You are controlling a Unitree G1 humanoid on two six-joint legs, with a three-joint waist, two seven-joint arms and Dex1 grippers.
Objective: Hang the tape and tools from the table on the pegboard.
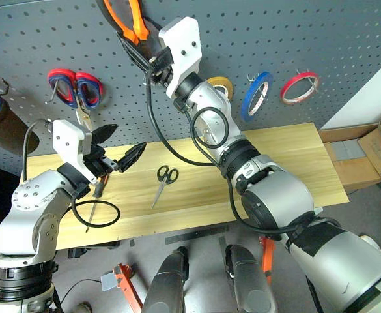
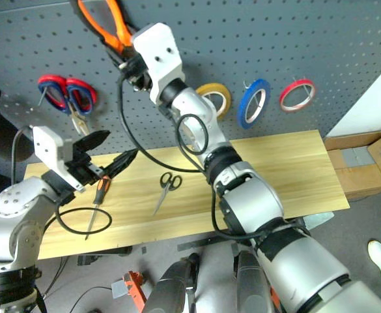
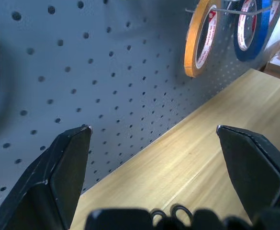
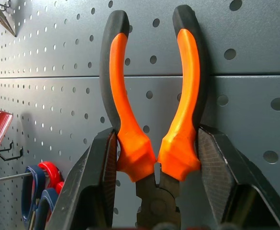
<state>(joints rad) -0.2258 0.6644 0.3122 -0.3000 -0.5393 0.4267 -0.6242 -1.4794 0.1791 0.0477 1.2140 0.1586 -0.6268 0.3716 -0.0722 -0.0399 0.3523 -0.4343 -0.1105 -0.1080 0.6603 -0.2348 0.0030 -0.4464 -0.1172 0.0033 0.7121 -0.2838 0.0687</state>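
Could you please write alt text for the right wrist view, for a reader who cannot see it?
The right hand grips orange-and-black pliers by the handles, held up against the dark grey pegboard. Red-and-blue scissors hang on the board nearby.

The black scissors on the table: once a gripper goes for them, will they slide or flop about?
The black scissors lie flat on the smooth table, so they would probably skid if nudged sideways. They look thin and small, likely light, and hard to get fingers under. The blades seem nearly closed, but the pivot may let them swing open when lifted by one handle.
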